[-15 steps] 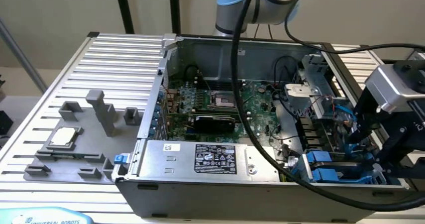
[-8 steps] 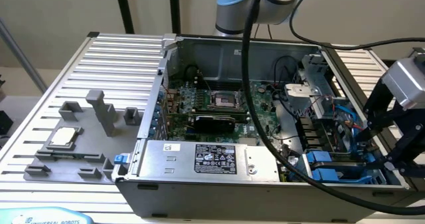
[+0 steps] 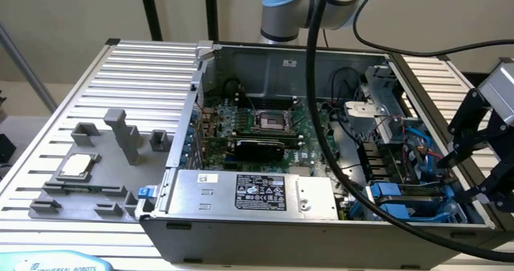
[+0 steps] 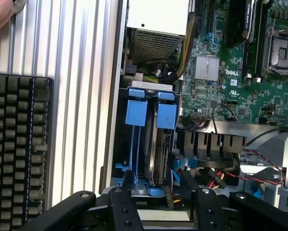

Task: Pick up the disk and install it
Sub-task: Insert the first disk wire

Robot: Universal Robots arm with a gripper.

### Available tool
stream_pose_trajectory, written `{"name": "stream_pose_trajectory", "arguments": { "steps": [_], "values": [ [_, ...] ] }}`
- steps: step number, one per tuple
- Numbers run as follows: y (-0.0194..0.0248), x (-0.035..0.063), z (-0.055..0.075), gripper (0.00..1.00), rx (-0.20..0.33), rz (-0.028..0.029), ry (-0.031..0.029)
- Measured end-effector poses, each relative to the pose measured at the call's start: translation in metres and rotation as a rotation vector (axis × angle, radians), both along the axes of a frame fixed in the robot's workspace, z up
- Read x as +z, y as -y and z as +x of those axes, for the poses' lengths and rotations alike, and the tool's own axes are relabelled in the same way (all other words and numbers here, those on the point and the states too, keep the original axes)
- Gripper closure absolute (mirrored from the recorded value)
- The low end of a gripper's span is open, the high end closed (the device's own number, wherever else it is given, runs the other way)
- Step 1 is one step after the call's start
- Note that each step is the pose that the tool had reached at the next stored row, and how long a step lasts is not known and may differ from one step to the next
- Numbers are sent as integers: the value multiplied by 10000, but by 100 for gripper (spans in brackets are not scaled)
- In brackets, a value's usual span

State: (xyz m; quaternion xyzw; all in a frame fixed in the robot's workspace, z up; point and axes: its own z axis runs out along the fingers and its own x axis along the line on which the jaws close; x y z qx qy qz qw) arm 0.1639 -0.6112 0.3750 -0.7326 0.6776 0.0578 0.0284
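Note:
The disk point(image 4: 159, 144) stands on edge in the drive bay at the corner of the open computer case, a silver-grey slab clipped in a bright blue frame point(image 4: 166, 115). A second blue frame point(image 4: 136, 113) sits right beside it. In the exterior view the same blue frames point(image 3: 399, 197) lie at the case's near corner on the exterior view's right. My gripper point(image 3: 472, 162) hangs above and just outside that corner. Its black fingers point(image 4: 127, 185) stand apart on either side of the bay, open, with nothing held between them.
Inside the case point(image 3: 180, 229) are a green motherboard point(image 3: 269, 123), a large grey box with a black-and-white label point(image 3: 249, 196), and red and blue cables point(image 3: 418, 144). A thick black cable point(image 3: 321, 102) crosses the case. A grey fixture point(image 3: 120, 141) and a silver chip point(image 3: 77, 165) rest on the ribbed table. A black keyboard point(image 4: 18, 144) lies beside the case.

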Motion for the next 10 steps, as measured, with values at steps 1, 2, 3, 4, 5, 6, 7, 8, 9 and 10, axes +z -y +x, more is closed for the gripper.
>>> {"name": "stream_pose_trajectory", "arguments": {
  "steps": [1, 2, 3, 4, 5, 6, 7, 8, 9, 10],
  "values": [
    [0, -16, 5, 49, 80, -2, -2],
    [0, -34, 10, 49, 169, -2, -2],
    [1, -52, 15, 49, 262, -1, -2],
    [0, -68, 21, 49, 353, -2, -2],
    [1, -84, 25, 49, 438, -1, -2],
    [1, -99, 30, 49, 518, -2, -2],
    [0, -114, 35, 49, 593, -2, -3],
    [0, -129, 40, 49, 669, -3, -2],
    [0, -143, 45, 49, 738, -3, -2],
    [0, -157, 48, 49, 809, -2, -2]
  ]
}}
